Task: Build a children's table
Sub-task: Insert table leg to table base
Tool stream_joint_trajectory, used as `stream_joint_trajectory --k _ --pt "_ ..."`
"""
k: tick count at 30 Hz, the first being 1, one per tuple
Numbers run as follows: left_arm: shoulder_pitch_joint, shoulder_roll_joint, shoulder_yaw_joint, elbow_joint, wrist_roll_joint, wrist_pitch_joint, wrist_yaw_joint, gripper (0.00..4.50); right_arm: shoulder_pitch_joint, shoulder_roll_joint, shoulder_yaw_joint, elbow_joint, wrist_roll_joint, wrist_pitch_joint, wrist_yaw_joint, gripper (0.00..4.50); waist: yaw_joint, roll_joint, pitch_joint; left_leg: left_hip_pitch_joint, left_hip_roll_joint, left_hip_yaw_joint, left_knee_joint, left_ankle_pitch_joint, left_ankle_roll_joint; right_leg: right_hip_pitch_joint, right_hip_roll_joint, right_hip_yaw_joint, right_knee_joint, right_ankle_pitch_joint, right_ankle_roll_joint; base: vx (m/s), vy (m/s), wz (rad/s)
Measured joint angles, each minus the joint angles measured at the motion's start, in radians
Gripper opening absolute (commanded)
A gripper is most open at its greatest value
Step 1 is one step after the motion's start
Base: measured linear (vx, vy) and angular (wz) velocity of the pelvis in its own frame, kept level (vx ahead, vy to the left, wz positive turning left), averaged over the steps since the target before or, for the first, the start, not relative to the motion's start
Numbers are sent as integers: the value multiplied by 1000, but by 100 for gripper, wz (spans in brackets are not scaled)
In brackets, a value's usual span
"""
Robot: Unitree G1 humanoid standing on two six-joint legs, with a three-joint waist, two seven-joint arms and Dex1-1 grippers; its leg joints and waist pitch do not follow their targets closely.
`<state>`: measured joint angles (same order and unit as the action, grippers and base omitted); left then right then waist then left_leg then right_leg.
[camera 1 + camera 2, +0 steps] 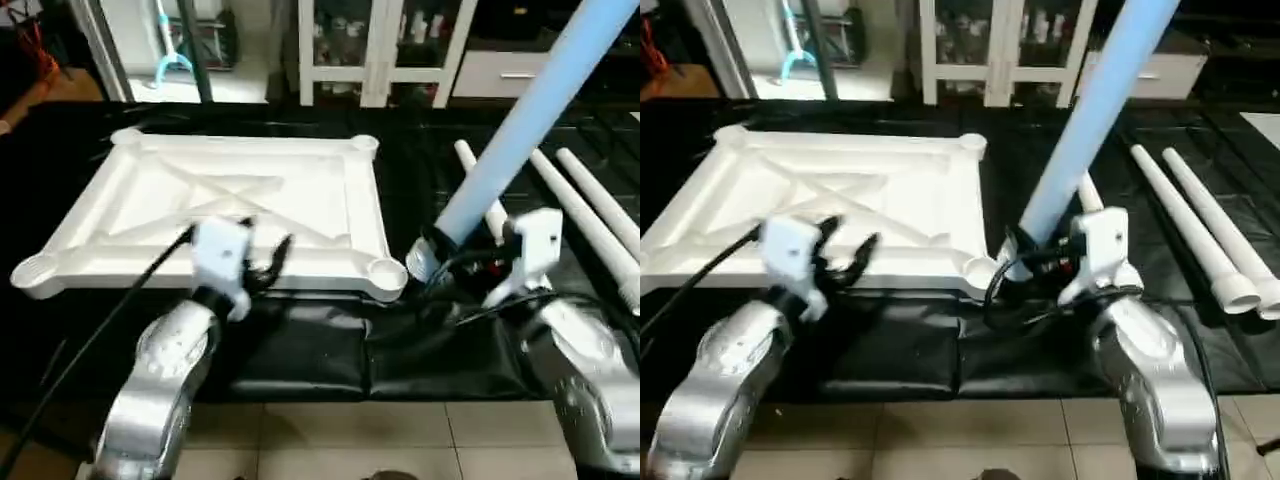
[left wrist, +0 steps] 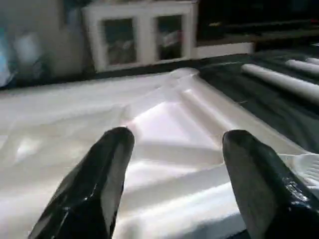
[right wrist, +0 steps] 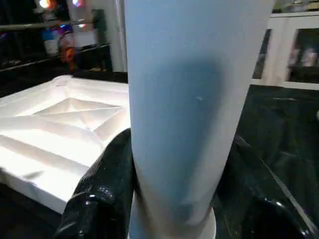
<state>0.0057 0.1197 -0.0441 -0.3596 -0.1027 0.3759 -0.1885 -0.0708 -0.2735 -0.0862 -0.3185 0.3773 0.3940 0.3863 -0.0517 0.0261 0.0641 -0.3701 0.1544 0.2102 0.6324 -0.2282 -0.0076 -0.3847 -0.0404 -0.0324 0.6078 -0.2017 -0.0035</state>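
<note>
While the white table top (image 1: pixel 240 205) lies upside down on the black worktop (image 1: pixel 300 350), ribs and round corner sockets facing up, I take it as my landmark. My left tool (image 1: pixel 262 262) hovers at the top's near edge, over the rim between the two near corners. Its two black fingers (image 2: pixel 94 184) stand apart with nothing between them, so it is released; in the left wrist view the ribbed underside spreads out beyond the fingertips.

At the top's near right corner socket (image 1: pixel 387 272), my right tool (image 1: pixel 437 252) is clenched on a leg (image 1: pixel 540 110). The two black fingers (image 3: pixel 102 194) press against either side of the tube, which rises steeply from beside that socket and leans away to the right. Its lower end sits just beside the socket; I cannot tell whether it touches the socket or the worktop.

Further right of the top, well apart from it, three more legs (image 1: pixel 1185 225) lie flat on the worktop, side by side. Behind the top's far edge stands a white glass-door cabinet (image 1: pixel 385 45).
</note>
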Motion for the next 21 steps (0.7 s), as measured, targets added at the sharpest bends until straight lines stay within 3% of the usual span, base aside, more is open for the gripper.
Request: stream_joint_trajectory --k 1,2,4,7,8,9,10,11,12,13,14,15,16,17,18,19,20,21 --pt "30 0 -1 -10 2 5 9 322 6 4 7 -2 -4 0 -8 187 2 -2 2 10 4 9 0 -6 -3 -4 6 9 -2 -2 2 33 0 -41" --pt "55 1 -10 -15 13 12 21 322 10 8 18 -3 -9 0 -11 187 5 -5 4 27 10 20 0 -16 -6 0 16 23 -1 -7 2 33 0 -41" --pt "65 -1 -12 -21 22 16 29 322 21 18 29 -10 -19 0 -17 187 5 -10 9 55 16 31 0 -32 -13 7 13 18 4 -18 -2 53 7 -60" --pt "53 -2 -13 -46 24 17 37 322 22 25 41 -15 -22 0 -22 187 -8 -23 18 97 19 38 0 -61 -35 3 -29 -33 41 -59 -23 47 -19 -81" --pt "43 -2 -13 -50 30 18 42 322 21 24 44 -14 -23 0 -22 187 -19 -31 19 101 16 28 1 -71 -44 12 -39 -49 45 -54 -19 16 -61 -86" --pt "29 -2 -14 -50 33 19 44 322 21 21 43 -15 -23 -1 -20 187 -32 -30 17 96 10 2 6 -77 -40 15 -34 -54 38 -50 -14 38 -80 -51" --pt "13 -12 -24 -51 36 20 44 322 20 9 37 -14 -23 -1 -18 187 -38 -29 16 81 -3 -29 25 -94 -10 15 -26 -51 38 -50 -14 94 -70 -15" --pt "4 -24 -44 -57 37 20 45 322 19 2 28 -13 -23 -1 -17 187 -39 -25 15 50 -16 -67 72 -103 16 18 -17 -48 39 -51 -19 94 -70 -15" --pt "8 -24 -47 -62 39 20 45 322 13 -3 26 -13 -22 0 -14 187 -38 -22 13 22 -27 -84 97 -105 19 24 -15 -46 39 -54 -23 116 -50 -8" --pt "13 -21 -43 -64 40 20 50 322 3 -5 27 -13 -19 0 -6 187 -36 -18 11 -5 -33 -97 95 -104 19 28 -12 -46 38 -56 -24 133 -14 -9" --pt "21 -16 -39 -65 43 21 58 322 -10 -7 30 -14 -13 1 5 187 -29 -2 9 -30 -25 -102 55 -100 23 39 0 -52 35 -64 -23 133 -14 -9" --pt "27 -10 -38 -67 49 22 63 322 -16 -19 40 -15 -11 3 27 187 -24 15 8 -38 -12 -102 34 -57 17 55 10 -65 31 -71 -21 158 50 -11" --pt "34 -5 -33 -67 56 25 65 322 -17 -27 57 -15 -8 9 48 187 -20 25 9 -29 2 -110 31 -20 5 71 20 -70 25 -77 -18 192 92 -3" --pt "36 6 -20 -72 61 29 66 322 -20 -32 81 -18 -4 10 78 187 -23 35 10 -23 -3 -133 32 -8 -15 97 12 -97 13 -88 -10 192 92 -3" --pt "36 12 -13 -78 62 32 66 322 -20 -40 97 -22 -3 10 94 187 -34 25 11 -18 -18 -151 27 -9 -12 107 10 -101 3 -93 -11 233 81 36" --pt "37 15 -10 -82 63 33 66 322 -21 -48 106 -24 -3 10 107 187 -52 18 12 -14 -38 -171 16 -7 -3 107 9 -95 2 -104 -24 226 57 62" --pt "45 20 -8 -89 66 36 66 322 -23 -53 116 -24 -3 10 120 187 -69 10 10 -9 -70 -199 7 -8 5 108 10 -81 14 -123 -42 226 57 62" --pt "52 25 -1 -95 68 38 66 322 -26 -52 123 -24 -1 11 126 187 -82 2 8 -1 -97 -221 2 -12 11 100 11 -57 49 -134 -43 215 17 60"
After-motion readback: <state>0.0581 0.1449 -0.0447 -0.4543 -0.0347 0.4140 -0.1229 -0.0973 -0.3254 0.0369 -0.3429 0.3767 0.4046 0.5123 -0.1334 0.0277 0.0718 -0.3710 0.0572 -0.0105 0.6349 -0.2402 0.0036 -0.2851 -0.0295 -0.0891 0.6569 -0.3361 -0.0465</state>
